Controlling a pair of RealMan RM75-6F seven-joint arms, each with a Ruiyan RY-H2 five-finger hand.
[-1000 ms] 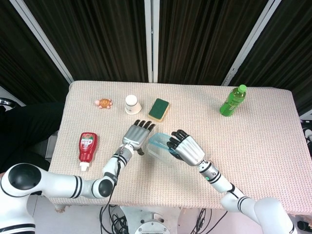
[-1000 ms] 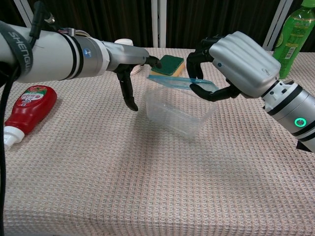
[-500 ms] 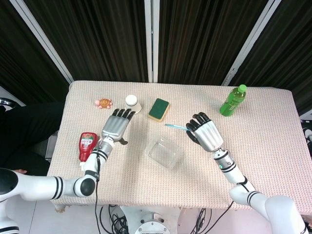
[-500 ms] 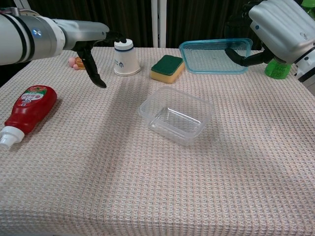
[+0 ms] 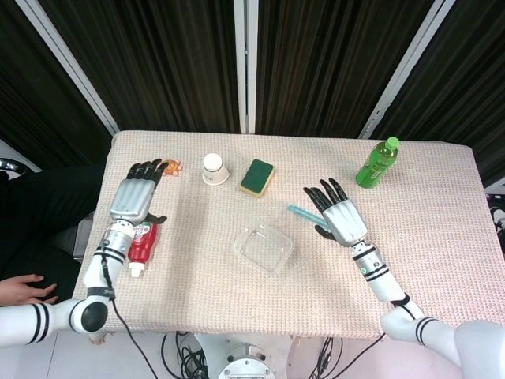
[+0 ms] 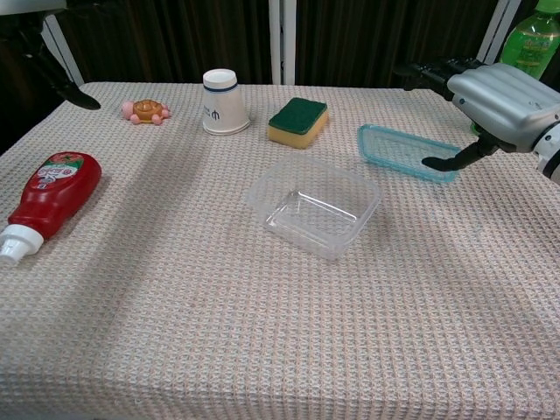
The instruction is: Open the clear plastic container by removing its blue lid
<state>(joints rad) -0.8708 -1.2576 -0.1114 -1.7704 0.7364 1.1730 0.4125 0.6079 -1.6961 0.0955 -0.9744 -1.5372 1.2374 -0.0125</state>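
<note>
The blue lid is now tilted in the air right of the container; the right hand opens, and the left hand retreats toward the left edge.

Ketchup bottle, toy turtle, paper cup, sponge, green bottle

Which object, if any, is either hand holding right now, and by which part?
Nothing is clearly held. The blue lid is tilted in the air; the right hand is spread above its right end. The left hand is empty.
</note>
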